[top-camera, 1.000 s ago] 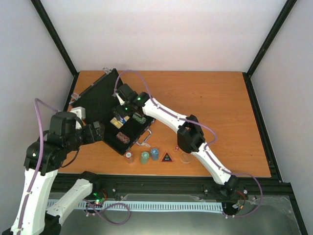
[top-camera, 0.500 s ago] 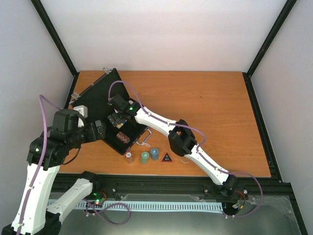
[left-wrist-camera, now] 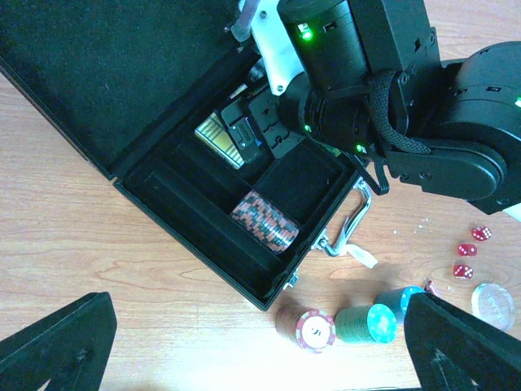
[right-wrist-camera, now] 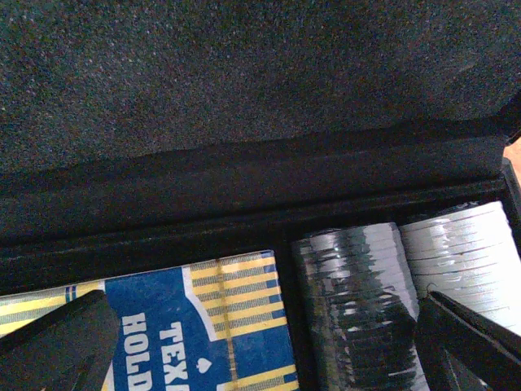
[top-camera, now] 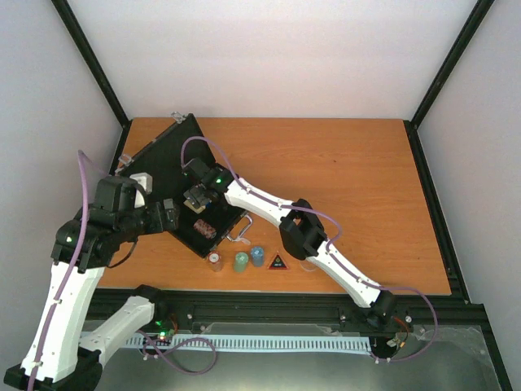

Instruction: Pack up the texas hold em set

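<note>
The black case (top-camera: 163,159) lies open at the left, lid flat, tray (left-wrist-camera: 195,228) toward me. In the tray are a blue and yellow card deck (right-wrist-camera: 203,326), a black chip stack (right-wrist-camera: 358,301), a white chip stack (right-wrist-camera: 464,244) and a red chip stack (left-wrist-camera: 264,218). My right gripper (top-camera: 199,199) hangs open inside the tray, just over the deck and black chips, holding nothing. My left gripper (left-wrist-camera: 260,358) is open above the table by the case's near corner. On the table lie red (left-wrist-camera: 313,330), green (left-wrist-camera: 366,322) and blue (left-wrist-camera: 403,297) chip stacks, red dice (left-wrist-camera: 468,248), a black triangle (top-camera: 278,261) and a clear disc (left-wrist-camera: 492,301).
The right arm's elbow (top-camera: 301,232) hangs over the table just right of the case handle (left-wrist-camera: 350,220) and partly covers the clear disc in the top view. Bare wood (top-camera: 358,179) fills the right half of the table. Black frame posts stand at the corners.
My right gripper has shifted left and down into the case's tray, staying open. The left arm has crept to the right toward the case.
</note>
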`<action>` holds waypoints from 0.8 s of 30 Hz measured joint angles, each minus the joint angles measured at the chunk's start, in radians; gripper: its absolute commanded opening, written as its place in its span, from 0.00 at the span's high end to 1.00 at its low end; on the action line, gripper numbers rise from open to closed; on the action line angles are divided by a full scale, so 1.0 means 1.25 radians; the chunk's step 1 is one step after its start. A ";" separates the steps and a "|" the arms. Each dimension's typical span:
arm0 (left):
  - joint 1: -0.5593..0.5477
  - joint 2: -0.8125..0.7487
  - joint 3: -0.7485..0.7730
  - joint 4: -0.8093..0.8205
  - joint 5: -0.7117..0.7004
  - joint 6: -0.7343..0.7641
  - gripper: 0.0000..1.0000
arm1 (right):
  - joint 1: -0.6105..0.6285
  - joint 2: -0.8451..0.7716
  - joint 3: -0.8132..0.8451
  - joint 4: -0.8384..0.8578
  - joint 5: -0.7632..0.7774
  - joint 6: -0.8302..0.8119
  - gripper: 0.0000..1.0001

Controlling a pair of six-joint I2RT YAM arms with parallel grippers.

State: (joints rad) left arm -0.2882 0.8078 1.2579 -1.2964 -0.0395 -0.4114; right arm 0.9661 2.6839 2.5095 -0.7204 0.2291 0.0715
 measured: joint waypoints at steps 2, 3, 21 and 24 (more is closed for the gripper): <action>0.000 0.000 -0.003 0.001 0.002 0.003 0.00 | -0.001 0.000 -0.004 0.005 0.003 -0.007 0.00; 0.000 0.001 -0.004 0.002 0.003 0.005 0.00 | -0.001 0.000 -0.004 0.006 0.003 -0.010 0.00; 0.000 -0.022 -0.005 0.003 0.005 0.006 0.00 | -0.002 -0.120 -0.085 -0.048 -0.119 -0.038 0.00; 0.000 -0.025 -0.005 0.003 0.005 0.003 0.00 | -0.002 -0.164 -0.099 -0.054 -0.177 -0.037 0.00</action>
State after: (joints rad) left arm -0.2882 0.7761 1.2518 -1.2922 -0.0334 -0.4072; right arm 0.9630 2.4783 2.3863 -0.7883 0.0078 0.0250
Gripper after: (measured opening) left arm 0.997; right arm 1.000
